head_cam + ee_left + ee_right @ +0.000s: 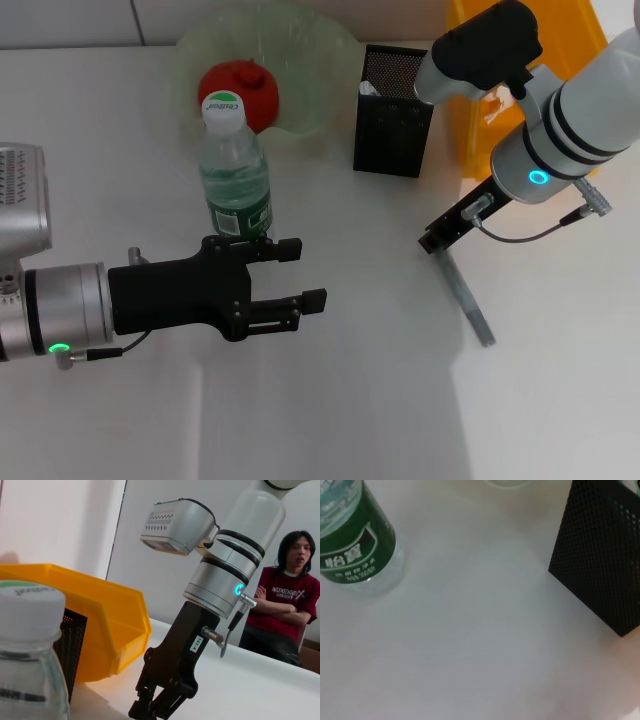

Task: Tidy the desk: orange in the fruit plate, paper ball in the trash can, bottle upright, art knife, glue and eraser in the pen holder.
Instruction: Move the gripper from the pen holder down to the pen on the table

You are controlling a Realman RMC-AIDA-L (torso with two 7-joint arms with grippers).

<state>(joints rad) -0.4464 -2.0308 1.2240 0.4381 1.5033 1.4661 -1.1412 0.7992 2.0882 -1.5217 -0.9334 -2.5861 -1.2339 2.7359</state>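
Most of your tidying looks done. The orange (237, 88) sits in the fruit plate (300, 60) by the far edge of the desk (350, 400). The bottle (235, 165) stands upright just in front of the plate, cap on top. The pen holder (392, 112) stands beside the plate, with something pale poking up inside it, but you cannot tell which small things are in there. The trash can (470, 110) is at the far right corner, mostly hidden by the right arm. You can see the knife still out on the desk at your right gripper's fingertips, but no paper ball, glue or eraser, so little else seems left. Your left gripper (298, 272) hangs just in front of the bottle, fingers spread wide, holding nothing. Your right gripper (159, 706) points down near the pen holder; its fingers look nearly closed, but you cannot tell for sure. A person (287, 600) sits beyond the desk, well apart.
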